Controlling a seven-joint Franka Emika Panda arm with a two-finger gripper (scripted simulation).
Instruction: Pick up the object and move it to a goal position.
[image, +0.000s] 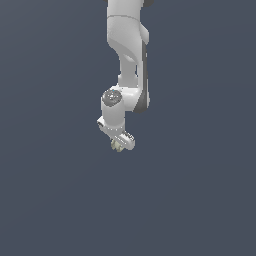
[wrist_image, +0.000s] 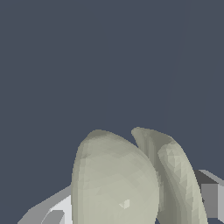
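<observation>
The object is a tiny pale beige-greenish lump (image: 118, 145) sitting right under the white gripper bar in the exterior view, near the picture's middle. In the wrist view it fills the lower part of the picture as two rounded pale lobes (wrist_image: 118, 183). My gripper (image: 120, 145) stands around it; grey finger parts (wrist_image: 210, 199) show on either side of the lump. The fingers appear closed against the object. The fingertips are hidden behind the lump in both views.
The white arm (image: 127, 45) comes down from the top of the exterior view. Around it there is only a plain dark grey-blue surface (image: 200, 200). No goal marker shows in either view.
</observation>
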